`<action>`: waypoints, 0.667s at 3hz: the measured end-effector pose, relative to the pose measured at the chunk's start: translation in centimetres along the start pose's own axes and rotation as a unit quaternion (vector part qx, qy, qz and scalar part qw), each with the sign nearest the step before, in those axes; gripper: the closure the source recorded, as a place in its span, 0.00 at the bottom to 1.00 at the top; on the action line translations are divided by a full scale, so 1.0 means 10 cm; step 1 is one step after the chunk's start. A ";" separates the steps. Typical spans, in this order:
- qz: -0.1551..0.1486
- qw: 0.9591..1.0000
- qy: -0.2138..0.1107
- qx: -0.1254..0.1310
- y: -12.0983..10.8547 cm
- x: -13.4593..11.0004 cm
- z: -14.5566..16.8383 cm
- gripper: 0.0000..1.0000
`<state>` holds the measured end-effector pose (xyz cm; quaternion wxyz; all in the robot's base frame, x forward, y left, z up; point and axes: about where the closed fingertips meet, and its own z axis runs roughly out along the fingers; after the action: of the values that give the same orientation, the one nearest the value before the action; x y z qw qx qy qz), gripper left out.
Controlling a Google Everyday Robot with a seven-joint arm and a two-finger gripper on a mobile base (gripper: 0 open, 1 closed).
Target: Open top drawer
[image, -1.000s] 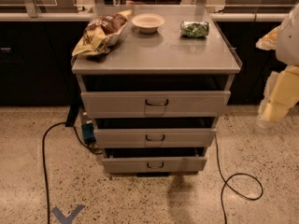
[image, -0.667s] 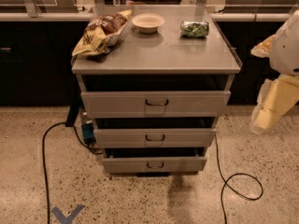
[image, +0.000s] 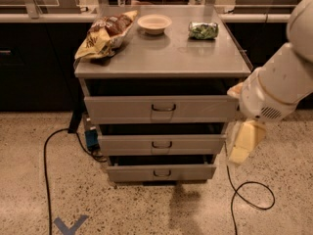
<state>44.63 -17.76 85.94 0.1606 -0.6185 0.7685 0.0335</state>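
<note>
Camera view | claw (image: 243, 143) just right of top drawer (image: 122, 109), lower | claw state: cannot tell

A grey cabinet (image: 161, 74) stands in the middle of the room, its tabletop (image: 186, 53) lit in dim, warm light. Behind the cabinet runs a long counter (image: 34, 67) with dark fronts and a pale top edge (image: 44, 17). Below it spreads a speckled beige floor (image: 146, 209). A black cable (image: 46, 170) curves across the floor left of the cabinet, past a small blue object (image: 91, 138) at its left foot. A second cable (image: 249, 199) loops to the cabinet's right. A blue tape mark (image: 68, 225) lies in front, leftward. The tool (image: 243, 141) hangs just beside the cabinet's right front corner.
</note>
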 end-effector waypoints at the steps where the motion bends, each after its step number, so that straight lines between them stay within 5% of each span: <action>1: 0.010 0.999 -0.011 -0.035 0.07 0.02 0.63 0.00; 2: 0.010 0.999 -0.011 -0.035 0.07 0.02 0.63 0.00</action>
<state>45.22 -16.15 79.79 0.1469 -0.6159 0.7710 0.0683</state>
